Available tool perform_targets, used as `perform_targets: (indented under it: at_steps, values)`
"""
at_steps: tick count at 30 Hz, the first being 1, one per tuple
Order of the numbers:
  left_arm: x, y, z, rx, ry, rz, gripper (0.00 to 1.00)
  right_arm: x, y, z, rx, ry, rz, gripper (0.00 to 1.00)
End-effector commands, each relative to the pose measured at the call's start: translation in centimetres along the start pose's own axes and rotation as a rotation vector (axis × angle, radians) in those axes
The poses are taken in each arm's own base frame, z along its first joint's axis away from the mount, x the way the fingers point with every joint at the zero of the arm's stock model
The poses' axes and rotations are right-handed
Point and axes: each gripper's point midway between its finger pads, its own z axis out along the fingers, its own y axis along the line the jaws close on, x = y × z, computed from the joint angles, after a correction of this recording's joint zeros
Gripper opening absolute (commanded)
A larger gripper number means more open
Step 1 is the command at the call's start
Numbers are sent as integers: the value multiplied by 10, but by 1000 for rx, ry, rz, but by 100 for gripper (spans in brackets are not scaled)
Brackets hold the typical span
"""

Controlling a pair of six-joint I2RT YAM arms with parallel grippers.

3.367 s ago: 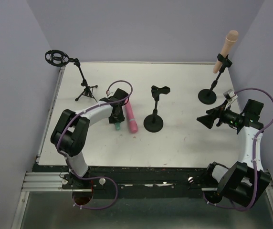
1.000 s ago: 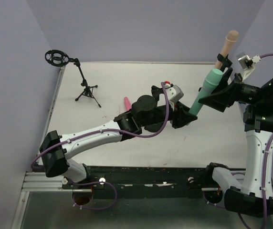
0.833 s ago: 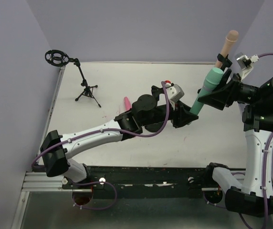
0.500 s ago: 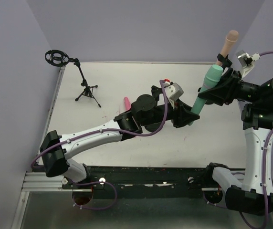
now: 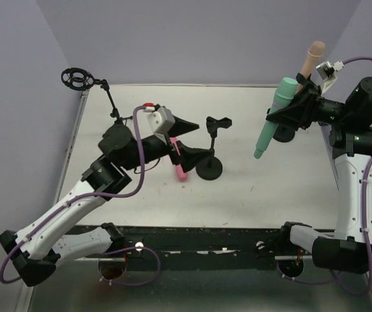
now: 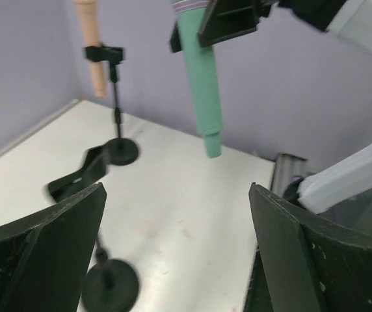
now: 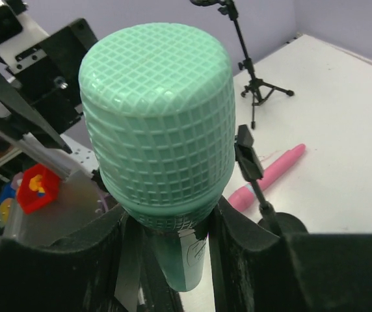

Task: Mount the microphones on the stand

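Your right fingers (image 5: 291, 112) are clamped on the teal microphone (image 5: 267, 130), holding it tilted, head up, in the air near the bench's (image 5: 270, 188) right edge. Your left fingers (image 6: 43, 253) are spread wide, holding nothing. The pink microphone (image 5: 180, 168) lies beside the middle stand (image 5: 210, 169). The peach microphone (image 5: 311, 60) sits clipped in the far-right corner stand (image 6: 122, 155).

White tabletop boxed in by lilac walls.
The tabletop (image 5: 264, 188) was matte white with a few faint reddish marks near its middle, and lilac walls (image 5: 192, 39) rose at its back and at both sides. A black bar (image 5: 225, 235) ran along its near edge, with a grey floor panel (image 5: 205, 289) below. Beyond the tabletop's edge a small red box (image 7: 38, 187) sat among blurred clutter.
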Motion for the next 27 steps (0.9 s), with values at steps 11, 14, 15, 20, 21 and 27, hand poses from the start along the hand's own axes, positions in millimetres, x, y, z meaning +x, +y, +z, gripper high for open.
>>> perform_targets:
  at_steps: [11,14,15,20,21,27]
  values:
    - [86,83,-48,34,237,436,99,17,-62,38,105,160,-352,22]
    - [80,101,-33,42,202,507,98,21,-56,48,32,149,-382,23]
    - [79,107,-27,50,198,511,99,23,-55,49,13,148,-389,23]
    - [72,134,-5,70,183,498,99,32,-60,56,-17,159,-405,23]
    - [69,136,-2,83,176,497,99,33,-61,58,-23,160,-403,24]
    - [65,131,20,207,154,422,97,34,-64,67,-49,165,-409,24]
